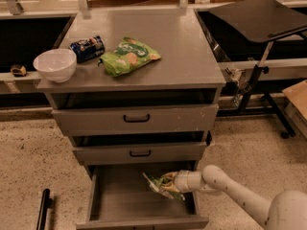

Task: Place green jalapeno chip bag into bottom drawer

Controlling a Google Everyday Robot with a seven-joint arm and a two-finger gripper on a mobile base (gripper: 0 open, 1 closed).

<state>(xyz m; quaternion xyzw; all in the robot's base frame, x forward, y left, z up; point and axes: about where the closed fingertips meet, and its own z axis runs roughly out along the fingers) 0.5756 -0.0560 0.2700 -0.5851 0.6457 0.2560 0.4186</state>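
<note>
The green jalapeno chip bag is crumpled, pale green with silvery edges, and is held by my gripper inside the open bottom drawer, at its right side just above the grey floor. My white arm reaches in from the lower right. The gripper is shut on the bag's middle, and the bag's left tip points toward the drawer's middle.
On the cabinet top lie a flat bright-green chip bag, a white bowl and a dark blue can. Two upper drawers with black handles are partly pulled out. A black stand is to the right.
</note>
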